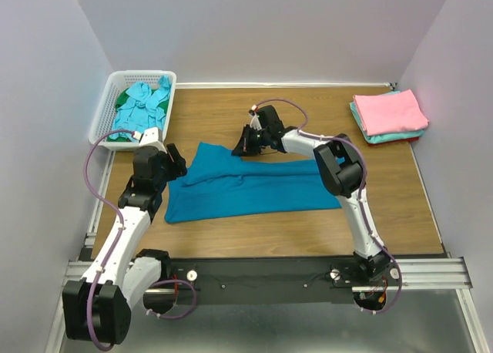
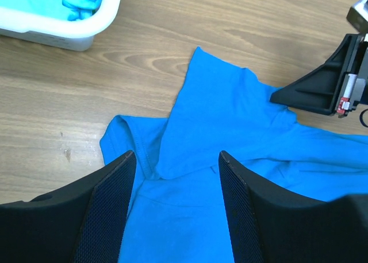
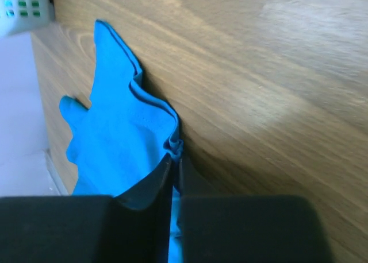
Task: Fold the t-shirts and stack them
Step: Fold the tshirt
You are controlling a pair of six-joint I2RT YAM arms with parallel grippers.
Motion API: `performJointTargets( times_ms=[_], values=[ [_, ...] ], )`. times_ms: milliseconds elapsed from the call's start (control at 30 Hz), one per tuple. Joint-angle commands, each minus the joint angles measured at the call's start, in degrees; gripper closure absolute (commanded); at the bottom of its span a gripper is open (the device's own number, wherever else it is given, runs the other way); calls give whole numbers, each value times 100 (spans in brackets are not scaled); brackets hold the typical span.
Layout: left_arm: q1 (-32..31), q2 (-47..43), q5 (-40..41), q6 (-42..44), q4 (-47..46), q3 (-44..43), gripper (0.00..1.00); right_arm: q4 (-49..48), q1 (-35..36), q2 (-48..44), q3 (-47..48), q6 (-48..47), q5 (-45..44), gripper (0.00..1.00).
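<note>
Two claws were mine at that moment. Nearest me, my left claw (image 2: 175,159) stood spread wide, its mesh-faced fingers (image 2: 109,205) apart over the left end of the teal t-shirt (image 1: 254,187). The pads did not touch the cloth; they were well above it. The shirt lay on the table (image 1: 308,233), stretched left to right between my arms, with a flap doubled over at its left end and one pointed corner aimed away from me. Its nearest part was cut off by the bottom of my left wrist view.

Farther out, my right claw (image 3: 175,157) was pressed together on the far edge of that shirt, pinching a small bunched fold of hem right at the fingertips. How deep the cloth ran between the fingers was hidden by their black bodies.

Beyond, at the far-left corner, the white basket (image 1: 104,114) held crumpled aqua t-shirts (image 1: 145,105), with a green t-shirt (image 1: 122,99) mostly buried beneath them. At the far-right edge sat a folded stack (image 1: 370,136): a pink t-shirt (image 1: 390,110) on top, pale turquoise under it, and a thin dark-red sliver at the bottom that I could not identify.
</note>
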State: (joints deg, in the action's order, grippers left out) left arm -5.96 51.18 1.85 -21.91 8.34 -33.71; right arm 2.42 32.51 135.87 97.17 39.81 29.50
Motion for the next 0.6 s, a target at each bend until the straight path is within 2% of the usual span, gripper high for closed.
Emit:
performJointTargets(
  times_ms=[0,100,567],
  values=[
    [33,94,-26,99,-174,-4,33,128,141,-52,57,-351,205,94],
    [42,68,-27,91,-218,31,33,128,255,-455,-144,-641,364,99],
    [33,156,-44,82,-183,5,34,136,1081,-1932,-1919,-1450,759,99]
  ],
)
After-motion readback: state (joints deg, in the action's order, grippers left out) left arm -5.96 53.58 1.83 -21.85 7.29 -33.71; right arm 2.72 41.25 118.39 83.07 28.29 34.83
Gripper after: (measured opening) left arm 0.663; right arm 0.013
